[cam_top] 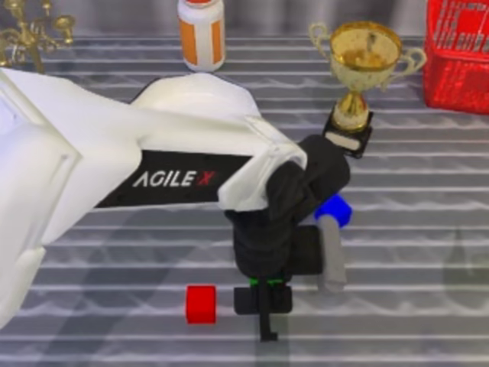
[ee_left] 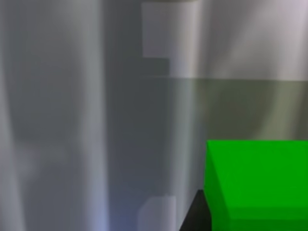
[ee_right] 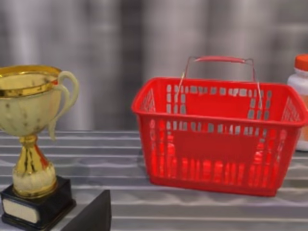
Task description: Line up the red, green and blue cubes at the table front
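My left arm reaches across the striped grey table to its front middle. My left gripper is down at the surface, shut on the green cube, of which only a sliver shows from above. A dark finger lies against the cube's side. The red cube rests just left of the gripper, near the front edge. The blue cube sits behind and to the right, partly hidden by the wrist. My right arm is out of the top view; one dark finger shows, set wide.
A gold trophy stands behind the blue cube. A red mesh basket is at the back right. An orange-and-white bottle and a gold candelabra stand along the back.
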`<state>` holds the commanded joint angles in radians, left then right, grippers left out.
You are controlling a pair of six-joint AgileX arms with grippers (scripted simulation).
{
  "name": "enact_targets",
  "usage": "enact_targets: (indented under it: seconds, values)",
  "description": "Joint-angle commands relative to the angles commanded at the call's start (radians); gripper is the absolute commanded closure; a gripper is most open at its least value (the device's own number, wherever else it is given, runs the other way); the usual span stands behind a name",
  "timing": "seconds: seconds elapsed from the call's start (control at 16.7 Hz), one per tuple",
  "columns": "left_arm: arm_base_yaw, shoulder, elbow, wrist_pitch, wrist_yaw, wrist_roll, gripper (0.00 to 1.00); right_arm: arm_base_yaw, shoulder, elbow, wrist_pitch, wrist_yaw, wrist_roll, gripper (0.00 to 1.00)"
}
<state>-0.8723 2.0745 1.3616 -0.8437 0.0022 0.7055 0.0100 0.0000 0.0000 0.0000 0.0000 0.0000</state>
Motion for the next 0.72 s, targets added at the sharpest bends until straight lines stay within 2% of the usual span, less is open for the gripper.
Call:
enact_targets:
  seconds: [0.12, 0.72]
  values:
    - [0.0, 0.0, 0.0, 0.0, 0.0, 0.0, 1.0, 0.0, 0.0, 0.0, 0.0, 0.0, 0.0, 0.0]
    - [0.0, 0.0, 0.0, 0.0, 0.0, 0.0, 0.25, 0.0, 0.0, 0.0, 0.0, 0.0, 0.0, 0.0]
